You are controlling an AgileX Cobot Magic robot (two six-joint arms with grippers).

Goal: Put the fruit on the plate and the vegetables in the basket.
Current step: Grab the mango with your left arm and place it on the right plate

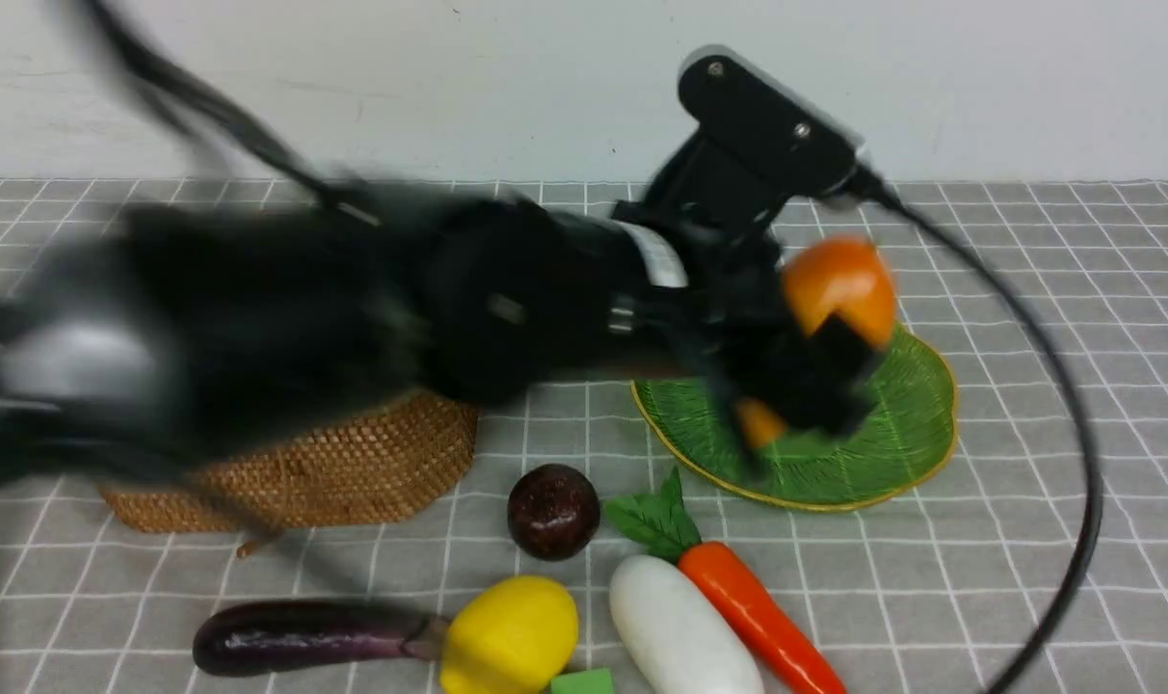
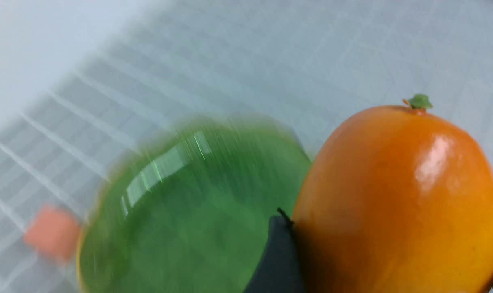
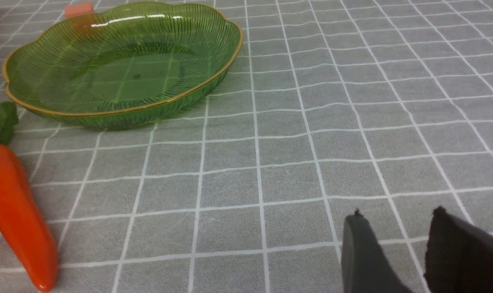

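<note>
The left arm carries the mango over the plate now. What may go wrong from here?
1. The left gripper holds the mango above the plate; released there, it may bounce or roll over the shallow rim.
2. The left arm looks blurred, probably fast; the glossy mango may slip.

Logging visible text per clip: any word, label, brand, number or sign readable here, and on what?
None can be read.
The white band on the left arm: too blurred to tell whether it bears print.
The mango, plate, carrot and tablecloth show no lettering.
</note>
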